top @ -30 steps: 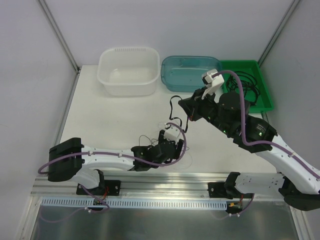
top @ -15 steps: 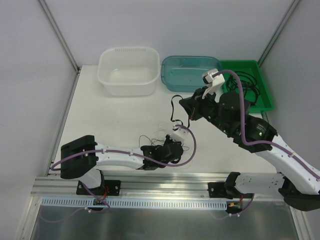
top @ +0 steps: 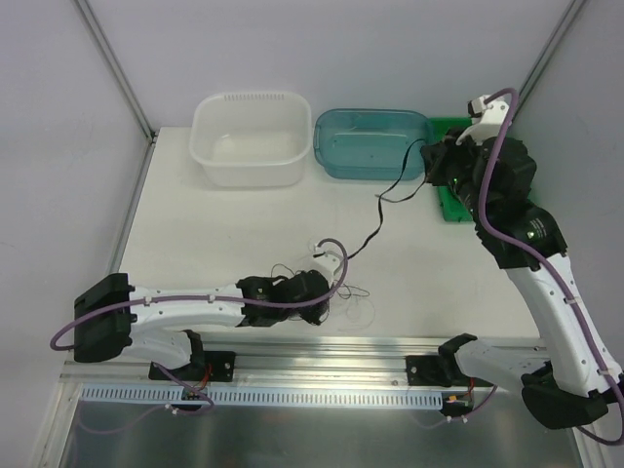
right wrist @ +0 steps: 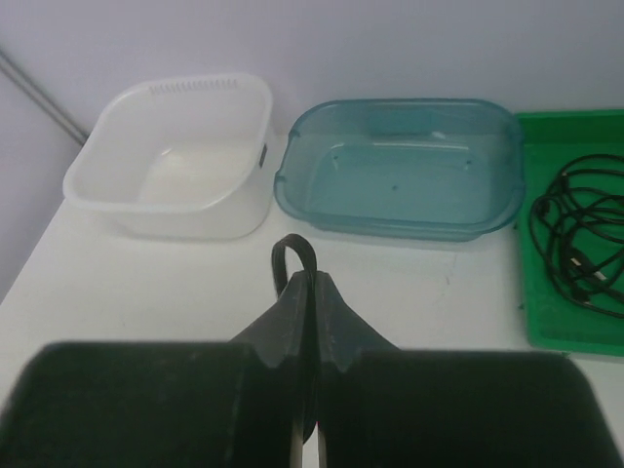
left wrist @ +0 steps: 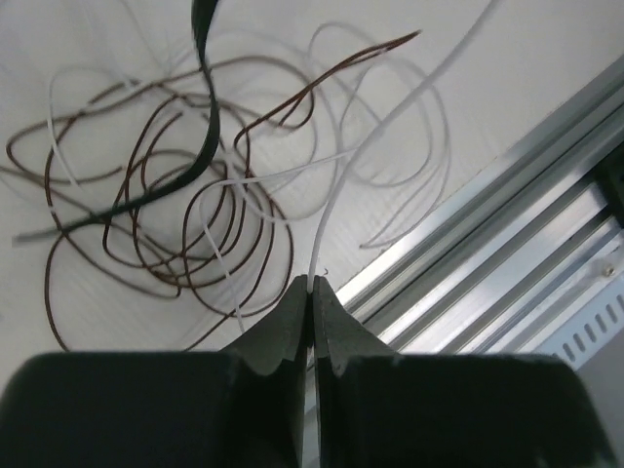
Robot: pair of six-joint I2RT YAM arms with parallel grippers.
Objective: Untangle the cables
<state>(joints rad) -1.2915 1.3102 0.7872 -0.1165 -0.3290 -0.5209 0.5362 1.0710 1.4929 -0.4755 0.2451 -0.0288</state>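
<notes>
Seemingly left fingers [left wrist: 289, 327] pinch white cable [left wrist: 337, 193], right fingers [right wrist: 291, 322] black cable [right wrist: 293, 240].

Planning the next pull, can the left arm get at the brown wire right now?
Probably not at once. The brown wire lies close ahead of the left hand, mostly uncovered, but that hand is shut on the white cable and would have to let go first.

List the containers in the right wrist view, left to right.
white tub → blue tub → green tray
</notes>
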